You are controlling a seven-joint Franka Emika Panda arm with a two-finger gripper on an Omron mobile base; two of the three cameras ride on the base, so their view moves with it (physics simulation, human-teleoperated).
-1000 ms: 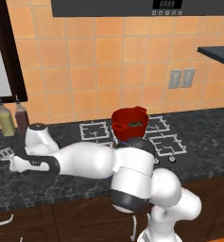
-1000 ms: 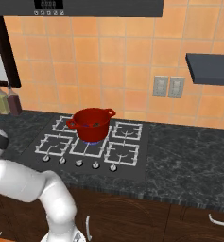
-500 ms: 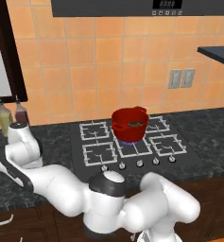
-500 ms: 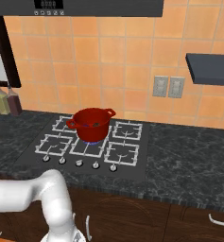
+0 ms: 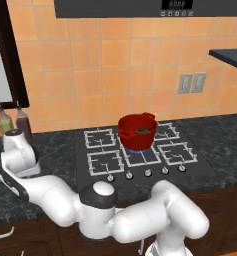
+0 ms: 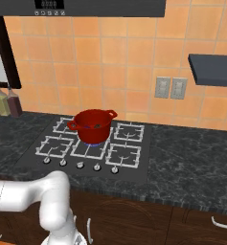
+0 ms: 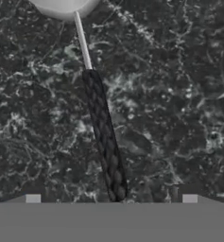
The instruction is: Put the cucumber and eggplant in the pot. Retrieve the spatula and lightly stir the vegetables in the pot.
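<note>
The spatula [image 7: 104, 137] lies flat on the dark speckled counter. Its dark twisted handle runs up to a thin silver shaft and a pale head at the top edge of the hand view. My gripper [image 7: 111, 198] hangs open just above it, the handle's end lying between the two wide-apart fingertips [image 7: 33, 198]. In the left base view my hand [image 5: 17, 147] points down over the counter left of the stove. The red pot [image 5: 137, 131] [image 6: 92, 126] stands on the stove's middle burner. Small dark vegetables [image 5: 143, 131] lie inside; the cucumber and eggplant cannot be told apart.
Two bottles [image 5: 12, 122] [image 6: 7, 103] stand against the wall behind my hand. The gas stove [image 5: 140, 155] [image 6: 91, 146] has knobs along its front. A dark shelf [image 6: 213, 67] juts from the tiled wall at right.
The arm has swung from a low stretch across the counter to a bent pose, with the hand now upright over the left counter. The pot has not moved.
</note>
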